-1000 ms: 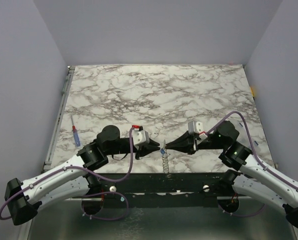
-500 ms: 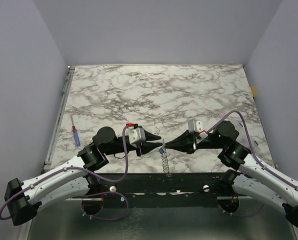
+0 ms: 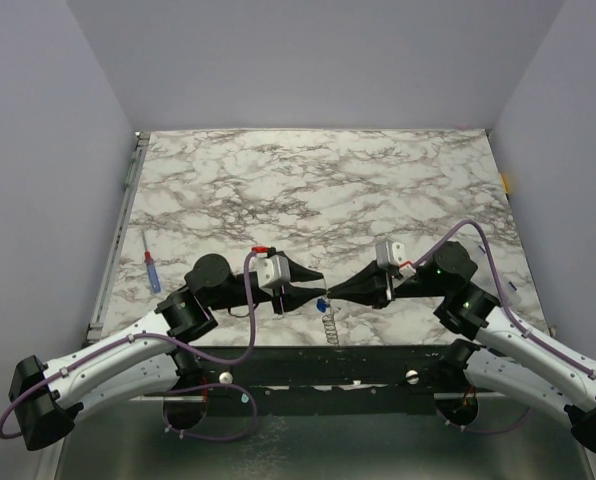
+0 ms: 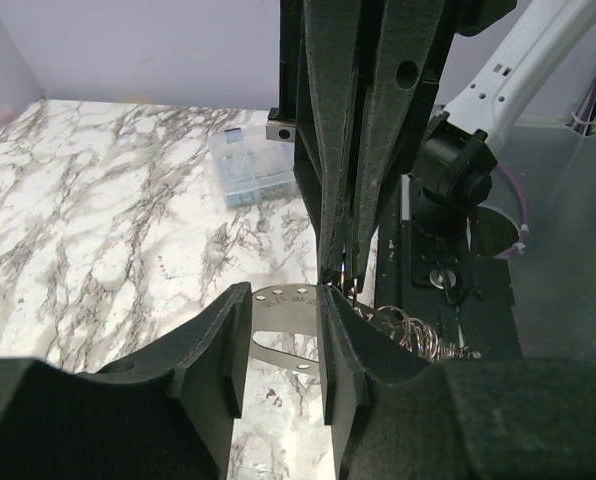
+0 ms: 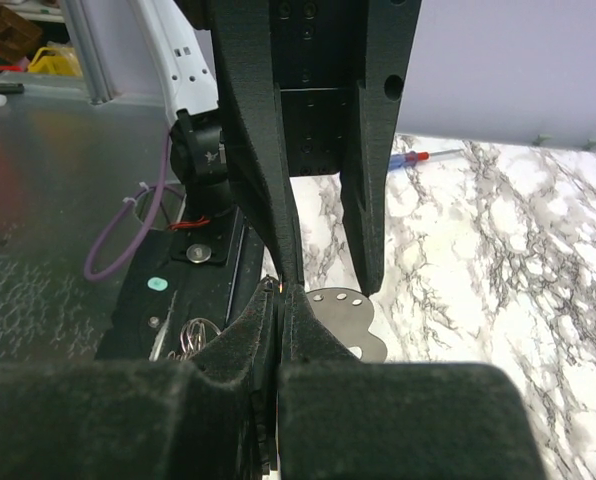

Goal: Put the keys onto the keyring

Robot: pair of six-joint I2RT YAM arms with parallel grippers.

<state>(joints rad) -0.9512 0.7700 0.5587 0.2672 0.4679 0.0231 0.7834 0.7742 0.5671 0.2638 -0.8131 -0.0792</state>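
Booth: Hands meeting tip to tip over the near edge of the surface (image 3: 378, 190). Where's the keyring?

Floor: The keyring (image 3: 330, 326) dangles right under that meeting point, and its coiled cord runs straight back toward the arm bases. The keys (image 3: 322, 303) sit at the top of it, with a blue head showing just below the tips.

Booth: Who has it?

Floor: The right hand (image 5: 280, 300), pinched tight with no gap. The bundle hangs from its tip, but which strand it grips is too small to tell. The left hand (image 4: 282, 300) stands at a narrow gap with nothing between its fingers, its tips just beside the right's.

Booth: So which way does the left reach?

Floor: Toward its own right, I'd say. A flat silvery piece with holes (image 5: 346, 305) shows just past its fingers. I can't tell whether it hangs or rests on the marble.

Booth: Room?

Floor: Marble stretches away beyond both arms, and a screwdriver (image 3: 152, 270) lies well off to the left. The tight part is two sets of tips crowding one spot.
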